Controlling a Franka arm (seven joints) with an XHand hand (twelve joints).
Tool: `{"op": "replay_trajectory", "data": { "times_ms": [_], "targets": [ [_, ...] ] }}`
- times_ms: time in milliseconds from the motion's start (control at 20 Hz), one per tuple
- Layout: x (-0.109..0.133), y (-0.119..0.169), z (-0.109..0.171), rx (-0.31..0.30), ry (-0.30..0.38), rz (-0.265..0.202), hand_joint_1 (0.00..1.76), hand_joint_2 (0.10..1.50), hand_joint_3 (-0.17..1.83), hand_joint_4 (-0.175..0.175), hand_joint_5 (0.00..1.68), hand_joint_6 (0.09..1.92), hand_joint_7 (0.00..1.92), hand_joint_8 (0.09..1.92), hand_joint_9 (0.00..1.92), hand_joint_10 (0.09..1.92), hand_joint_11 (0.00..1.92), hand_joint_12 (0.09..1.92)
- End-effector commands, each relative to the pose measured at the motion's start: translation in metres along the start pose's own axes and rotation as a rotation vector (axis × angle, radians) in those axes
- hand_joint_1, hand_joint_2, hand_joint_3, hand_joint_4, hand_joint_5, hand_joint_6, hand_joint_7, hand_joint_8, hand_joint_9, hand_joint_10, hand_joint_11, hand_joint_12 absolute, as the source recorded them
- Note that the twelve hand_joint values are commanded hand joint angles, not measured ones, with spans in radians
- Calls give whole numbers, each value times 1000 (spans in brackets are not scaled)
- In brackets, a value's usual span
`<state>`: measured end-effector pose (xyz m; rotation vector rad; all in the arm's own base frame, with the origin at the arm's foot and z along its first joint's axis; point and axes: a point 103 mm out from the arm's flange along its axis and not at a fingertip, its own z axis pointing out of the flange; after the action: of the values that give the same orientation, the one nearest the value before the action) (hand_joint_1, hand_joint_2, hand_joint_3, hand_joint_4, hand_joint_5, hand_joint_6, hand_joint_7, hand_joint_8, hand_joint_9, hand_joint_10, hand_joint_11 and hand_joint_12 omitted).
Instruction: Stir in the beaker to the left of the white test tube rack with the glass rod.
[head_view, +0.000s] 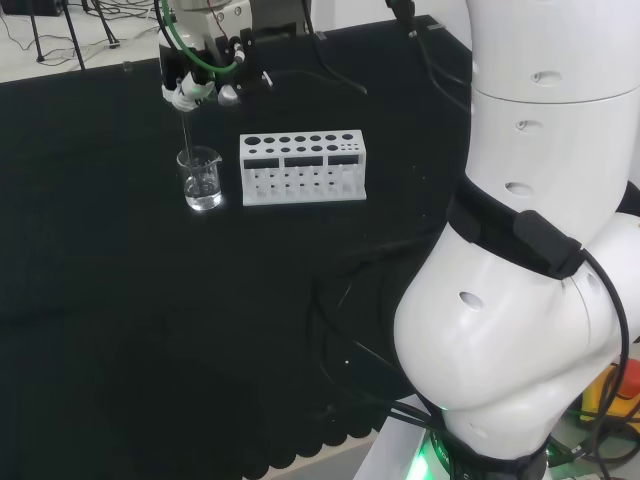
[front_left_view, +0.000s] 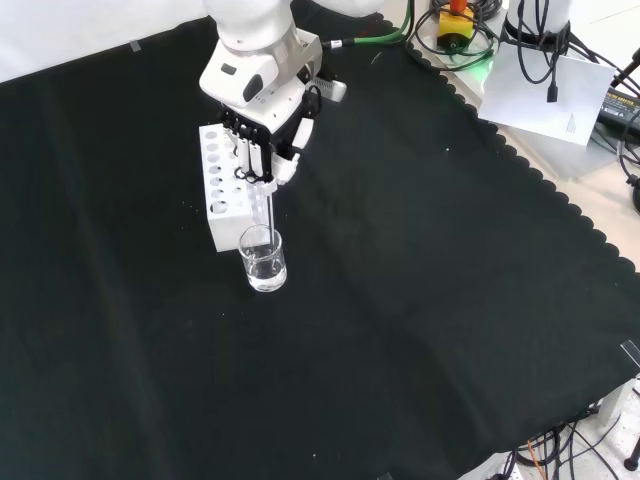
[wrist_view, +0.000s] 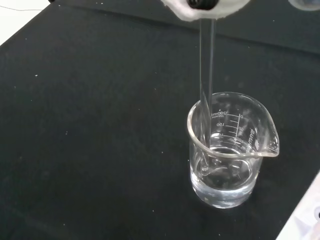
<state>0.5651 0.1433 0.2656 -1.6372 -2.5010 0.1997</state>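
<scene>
Wrist view, glass rod (wrist_view: 205, 65) inside beaker (wrist_view: 230, 155), robot hand (front_left_view: 262, 140) gripping

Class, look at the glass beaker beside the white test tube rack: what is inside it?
Inside the beaker stand the lower end of the glass rod and a shallow layer of clear liquid. The hand holds the rod from above. Glare and refraction hide whether the tip touches the bottom.

The hand (front_left_view: 262, 140) hangs palm down (fingers curled together) beneath the wrist.
</scene>
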Motion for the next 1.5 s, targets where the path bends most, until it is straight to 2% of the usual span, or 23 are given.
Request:
{"op": "replay_trajectory", "data": {
  "times_ms": [50, 200, 350, 550, 800, 1050, 1300, 1500],
  "targets": [
    [-2, 13, -2, -11, -5, -3, 1328, 1042, -175, -175, 1465, 87, 1334, 693, 1698, 496, 1728, 328],
    [-20, 19, -7, -12, 5, 13, 1328, 1041, -175, -175, 1465, 87, 1334, 692, 1699, 495, 1728, 328],
    [-36, 14, -8, -16, 53, 38, 1328, 1041, -175, -175, 1465, 87, 1335, 691, 1699, 494, 1728, 327],
    [-40, 0, -14, -21, 34, 56, 1329, 1041, -175, -175, 1466, 87, 1335, 690, 1699, 492, 1727, 326],
    [-30, -12, -16, -20, 17, 63, 1329, 1041, -175, -175, 1466, 87, 1336, 689, 1700, 490, 1728, 326],
    [-9, -16, -21, -27, -6, 39, 1328, 1041, -175, -175, 1466, 87, 1337, 686, 1701, 489, 1729, 326],
    [-1, -4, -19, -24, -19, 27, 1329, 1041, -175, -175, 1466, 87, 1337, 685, 1701, 487, 1729, 325],
    [-8, 12, -17, -26, -15, 28, 1328, 1041, -175, -175, 1466, 87, 1338, 685, 1702, 486, 1729, 324]
  ]
}}
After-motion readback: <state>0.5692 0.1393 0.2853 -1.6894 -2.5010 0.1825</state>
